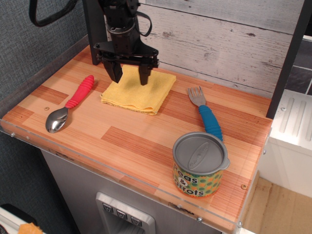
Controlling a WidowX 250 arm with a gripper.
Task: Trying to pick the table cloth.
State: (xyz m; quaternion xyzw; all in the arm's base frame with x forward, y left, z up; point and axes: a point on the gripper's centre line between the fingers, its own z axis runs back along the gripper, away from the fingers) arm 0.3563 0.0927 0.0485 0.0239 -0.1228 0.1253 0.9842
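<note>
The table cloth (139, 91) is a yellow folded square lying flat on the wooden table (131, 141), at the back left. My black gripper (130, 77) hangs over the cloth's far left part with its two fingers spread apart. The fingertips (117, 76) are lifted just above the cloth and hold nothing.
A spoon with a red handle (70, 105) lies left of the cloth. A fork with a blue handle (205, 114) lies to its right. A tin can with a grey lid (200, 163) stands at the front right. A grey plank wall (219, 44) runs behind.
</note>
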